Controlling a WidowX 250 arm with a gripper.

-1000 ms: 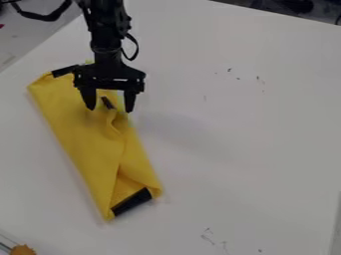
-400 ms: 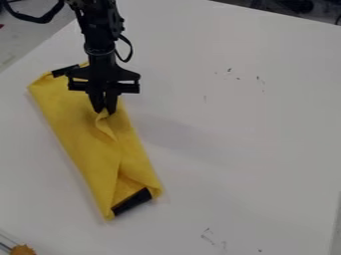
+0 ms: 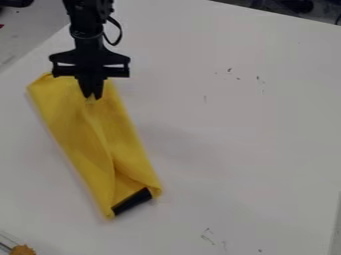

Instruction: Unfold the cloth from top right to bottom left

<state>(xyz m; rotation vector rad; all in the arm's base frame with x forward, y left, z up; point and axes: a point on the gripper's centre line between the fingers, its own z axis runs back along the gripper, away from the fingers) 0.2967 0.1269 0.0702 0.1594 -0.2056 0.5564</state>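
Yellow cloth (image 3: 73, 124): lies on the pale counter (image 3: 233, 129) in the left half of the view, in a long folded band that slants from the upper left down toward the lower middle; a crease runs down its length and opens into a loose fold near the lower end.
Tool (image 3: 92, 95): over the upper part of the cloth, pointing down, its fingers close together and clamped on a small pinch of the cloth.
Pinched bit: a pale tip of cloth shows right at the fingertips; how much is caught between them is hard to make out.
Black strip (image 3: 132, 201): across the lower end of the cloth, at a tilt; whether it is sewn on or a separate piece, I cannot tell.
Marks on the counter: small dark specks (image 3: 230, 69) toward the upper right and a faint scribble (image 3: 208, 230) near the bottom, too small and broken to tell if they are writing.
Black arm (image 3: 86, 27): cut off by the top edge, with a cable (image 3: 118, 32) looped at its side.
Orange-brown thing (image 3: 23, 250): in the bottom left corner, cut off, kind unclear.
Dark shapes (image 3: 296, 6): beyond the far edge at upper right, blurred.
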